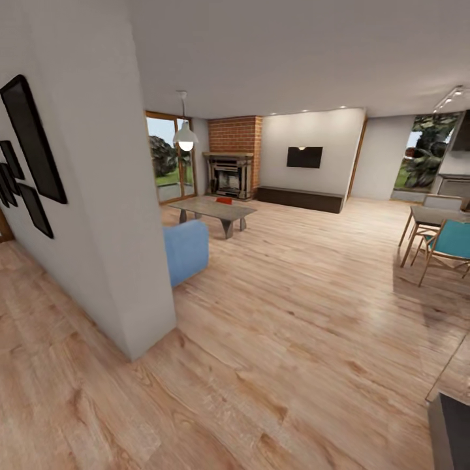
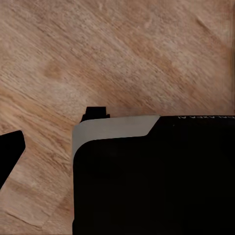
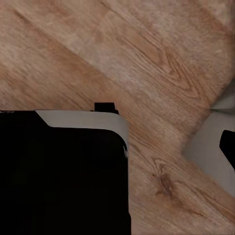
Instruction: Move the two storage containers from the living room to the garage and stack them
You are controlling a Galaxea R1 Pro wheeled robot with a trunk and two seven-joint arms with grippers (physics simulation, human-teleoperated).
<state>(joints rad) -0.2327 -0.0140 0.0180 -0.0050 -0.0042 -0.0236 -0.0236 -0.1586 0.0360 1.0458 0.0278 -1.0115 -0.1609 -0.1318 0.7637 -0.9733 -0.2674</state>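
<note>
An orange-red storage container [image 1: 224, 200] is seen on the floor behind the low worktop [image 1: 212, 210] in the living room, in front of the brick fireplace [image 1: 230, 171]; whether both containers lie there cannot be told at this range. It is judged light and stiff, with low plain walls, best taken by opposite rim edges; a smooth wall may slip. The blue sofa [image 1: 186, 250] stands nearer than the fireplace, beside a white wall [image 1: 124, 261]. The container is well apart from both arms. In the wrist views, wood plank floor [image 2: 122, 54] is seen past dark robot bodywork [image 2: 156, 181]; whether the fingers are spread or pressed together cannot be told.
</note>
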